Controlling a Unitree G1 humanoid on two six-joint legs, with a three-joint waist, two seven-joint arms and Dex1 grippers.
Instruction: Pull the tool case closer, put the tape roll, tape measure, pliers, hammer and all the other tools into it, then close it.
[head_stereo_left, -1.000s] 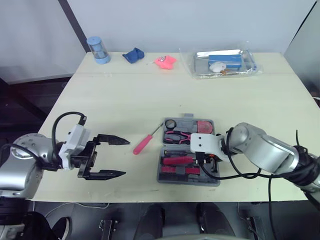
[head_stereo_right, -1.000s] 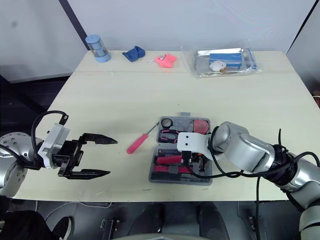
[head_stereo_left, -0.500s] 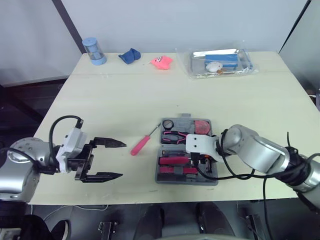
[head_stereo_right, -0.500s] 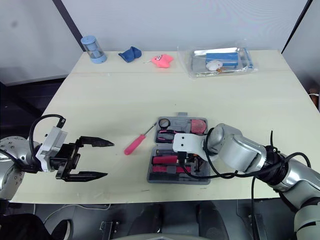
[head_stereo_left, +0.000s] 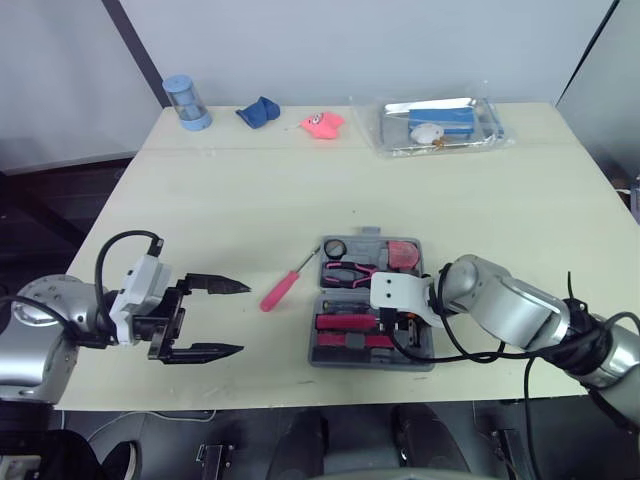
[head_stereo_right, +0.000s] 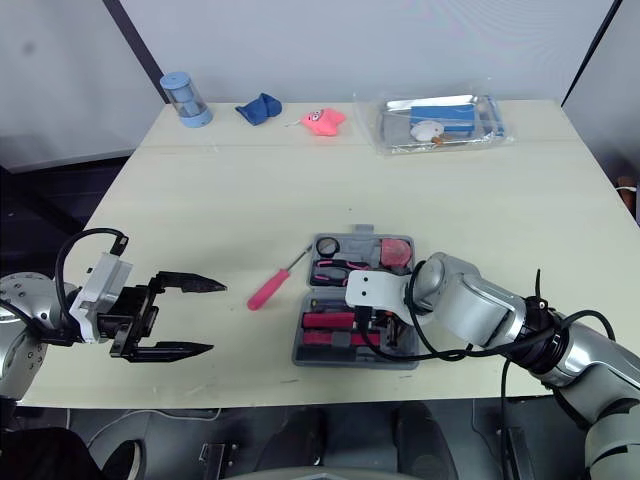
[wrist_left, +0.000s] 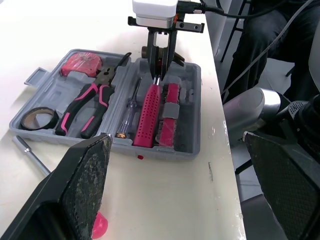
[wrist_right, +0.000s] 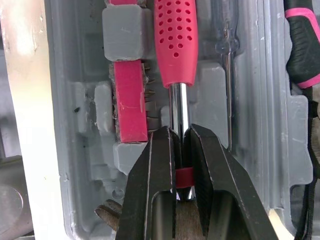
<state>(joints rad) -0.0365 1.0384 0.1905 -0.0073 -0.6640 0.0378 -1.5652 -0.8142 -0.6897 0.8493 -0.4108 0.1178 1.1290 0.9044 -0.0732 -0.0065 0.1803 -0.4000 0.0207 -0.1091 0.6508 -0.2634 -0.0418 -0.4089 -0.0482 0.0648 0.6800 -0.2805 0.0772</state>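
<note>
over the last second little changed apart from a shift of the camera. the left gripper (head_stereo_left: 244, 318) stayed well above the near left tabletop (head_stereo_left: 250, 200), jaws wide apart and empty. the screwdriver (head_stereo_left: 283, 287) still lay on the tabletop just left of the case (head_stereo_left: 340, 360), so one tool remained to pack and the case was not yet closed. the right gripper (wrist_right: 181, 132) kept its jaws closed on the shaft of the hammer (head_stereo_left: 345, 322), which lay in its slot in the near half; letting go looked like the next step.

counted: outside the case, one screwdriver. inside it, one tape roll (head_stereo_left: 338, 249), one pliers (head_stereo_left: 352, 271), one tester (wrist_left: 129, 111), one hammer, one bit block (wrist_left: 170, 112) and one tape measure (head_stereo_left: 401, 254). along the far edge, one cup (head_stereo_left: 188, 101), one cloth (head_stereo_left: 257, 110), one toy (head_stereo_left: 321, 123) and one bag (head_stereo_left: 445, 125).
</note>
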